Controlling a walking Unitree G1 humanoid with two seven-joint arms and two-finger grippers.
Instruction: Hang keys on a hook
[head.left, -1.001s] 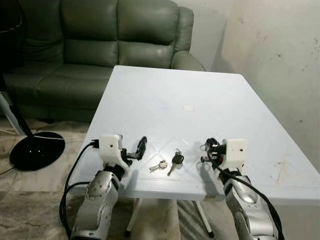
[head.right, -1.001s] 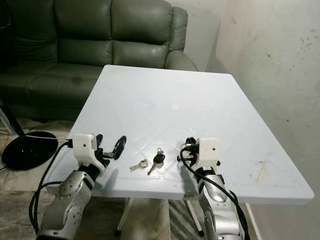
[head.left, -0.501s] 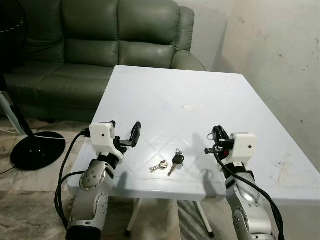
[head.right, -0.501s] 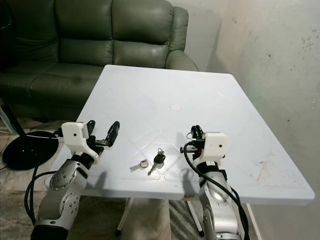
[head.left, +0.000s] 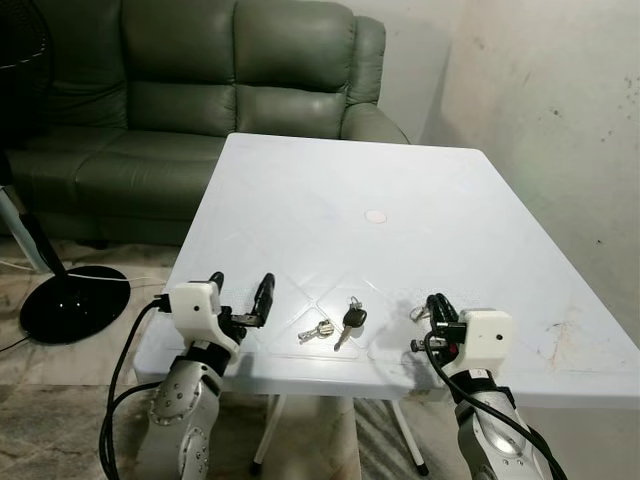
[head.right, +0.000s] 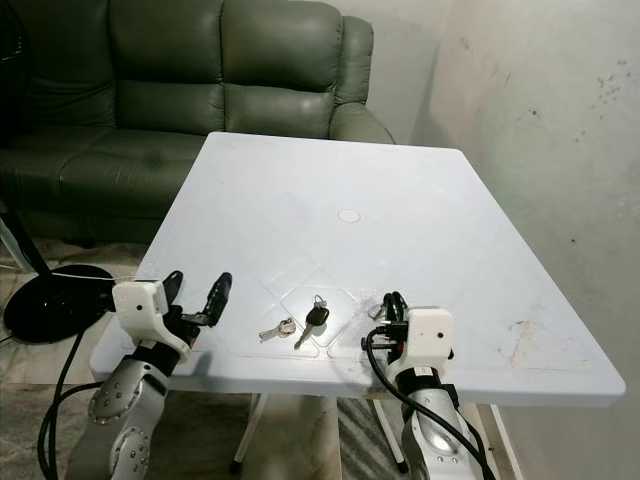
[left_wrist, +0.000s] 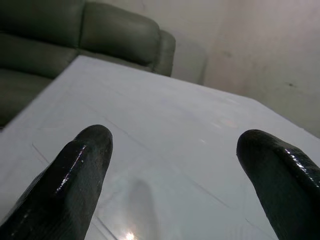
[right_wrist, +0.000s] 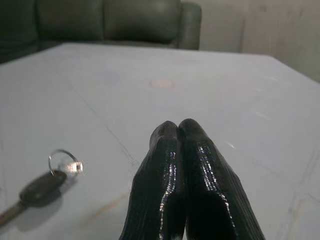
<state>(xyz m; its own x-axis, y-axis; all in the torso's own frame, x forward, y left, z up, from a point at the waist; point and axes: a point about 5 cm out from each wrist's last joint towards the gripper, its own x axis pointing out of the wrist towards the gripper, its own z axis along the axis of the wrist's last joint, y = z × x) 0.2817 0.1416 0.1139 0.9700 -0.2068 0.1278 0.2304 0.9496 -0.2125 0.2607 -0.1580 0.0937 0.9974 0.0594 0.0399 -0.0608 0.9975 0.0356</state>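
1. Keys (head.left: 336, 325) lie flat on the white counter (head.left: 400, 190), near its front edge, between the two end effectors and touching neither.
2. Left end effector (head.left: 240, 296) hovers just left of the keys, fingers (left_wrist: 75, 180) spread wide apart.
3. Right end effector (head.left: 438, 306) sits right of the keys, fingers (right_wrist: 200, 175) pressed together, gripping a small metal ring.
4. A green sofa (head.left: 200, 90) stands beyond the counter.

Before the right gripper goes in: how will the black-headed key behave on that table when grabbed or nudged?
The black-headed key lies flat on the smooth white table, so it will likely slide when nudged. Its thin profile probably leaves the fingers little edge. The loose ring would likely flop. The right gripper is shut beside it.
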